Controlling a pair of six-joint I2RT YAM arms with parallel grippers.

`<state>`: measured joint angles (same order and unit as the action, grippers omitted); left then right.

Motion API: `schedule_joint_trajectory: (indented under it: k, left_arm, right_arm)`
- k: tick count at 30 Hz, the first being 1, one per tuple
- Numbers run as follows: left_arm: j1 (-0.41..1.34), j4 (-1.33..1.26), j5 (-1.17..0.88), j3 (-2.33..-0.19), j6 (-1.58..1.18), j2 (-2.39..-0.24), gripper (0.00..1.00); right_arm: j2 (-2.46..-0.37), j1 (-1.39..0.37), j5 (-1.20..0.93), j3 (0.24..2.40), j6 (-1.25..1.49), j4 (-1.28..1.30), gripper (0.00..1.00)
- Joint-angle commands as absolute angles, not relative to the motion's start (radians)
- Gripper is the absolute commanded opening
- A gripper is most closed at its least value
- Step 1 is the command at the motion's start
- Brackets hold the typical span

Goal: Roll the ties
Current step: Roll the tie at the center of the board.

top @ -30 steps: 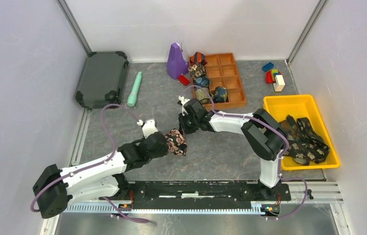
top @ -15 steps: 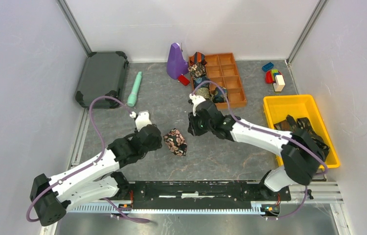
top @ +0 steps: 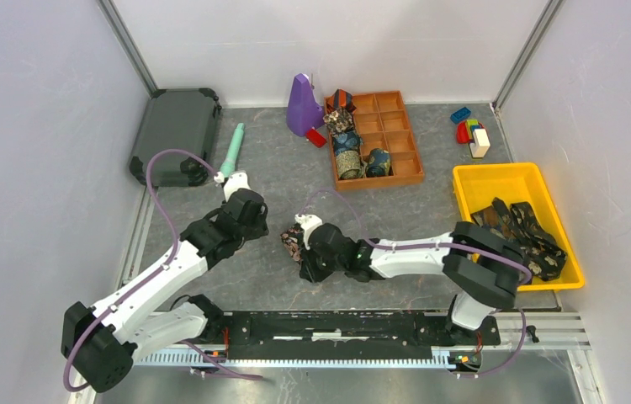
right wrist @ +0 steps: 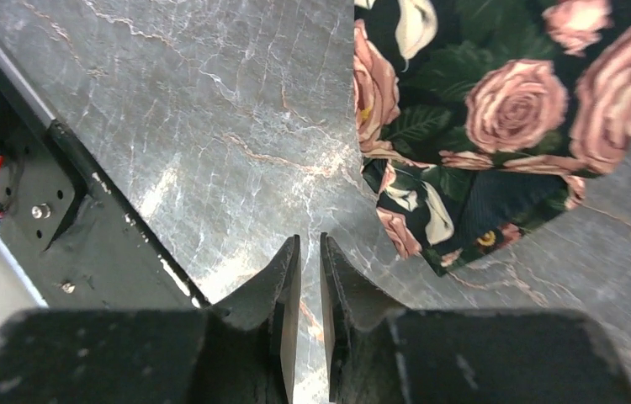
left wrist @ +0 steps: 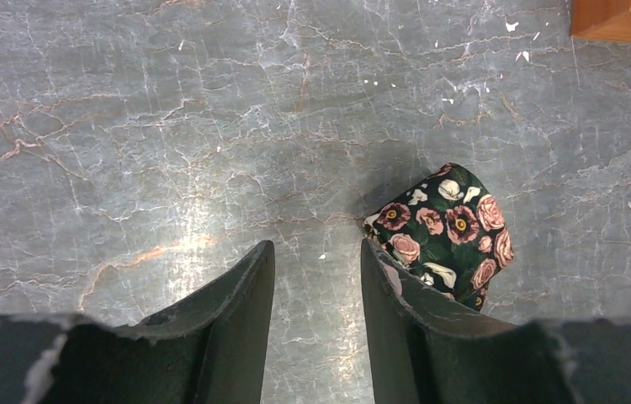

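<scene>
A rolled tie (top: 293, 237), dark with pink roses, lies on the grey table. It also shows as a floral roll (left wrist: 451, 227) and close up (right wrist: 497, 109). My left gripper (top: 257, 224) (left wrist: 316, 248) stands open and empty just left of it, the roll outside its right finger. My right gripper (top: 303, 259) (right wrist: 310, 240) hovers at the roll's near side, its jaws a narrow slit apart with nothing between them. More rolled ties (top: 349, 150) sit in the wooden tray (top: 402, 135). Flat ties (top: 524, 237) lie in the yellow bin (top: 504, 172).
A dark case (top: 176, 135), a teal cylinder (top: 232, 153) and a purple object (top: 302, 105) stand at the back. Toy blocks (top: 470, 135) are at the back right. The arms' black base rail (top: 346, 324) (right wrist: 51, 185) runs along the near edge.
My left gripper moved away from the rolled tie and pulled back to the upper left. My right arm swung from behind the roll to its near side, and its jaws narrowed.
</scene>
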<state>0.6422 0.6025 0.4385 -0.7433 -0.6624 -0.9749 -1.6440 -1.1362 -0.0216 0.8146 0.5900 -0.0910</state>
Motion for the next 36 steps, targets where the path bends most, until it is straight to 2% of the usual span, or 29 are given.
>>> schedule_joint_trajectory:
  k: [1,11,30,32,36]
  left_arm:
    - [0.625,0.602,0.428,-0.765,-0.603,-0.943,0.50]
    - [0.611,0.618,0.432,-0.741,-0.608,-0.911,0.49]
    - [0.591,0.495,0.316,-0.724,-0.579,-0.962,0.50]
    - [0.588,0.451,0.275,-0.705,-0.573,-0.955,0.55]
    - [0.571,0.375,0.212,-0.660,-0.571,-0.931,0.73]
  right_arm:
    - [-1.712,-1.155,-0.006,0.862,0.623,-0.205,0.19]
    - [-1.734,-1.128,0.124,0.819,0.613,-0.161,0.18]
    - [-1.709,-0.912,0.089,0.760,0.492,-0.164,0.17]
    - [-1.712,-0.887,0.076,0.771,0.460,-0.165,0.17]
    - [-1.688,-0.867,0.021,0.782,0.388,-0.159,0.17]
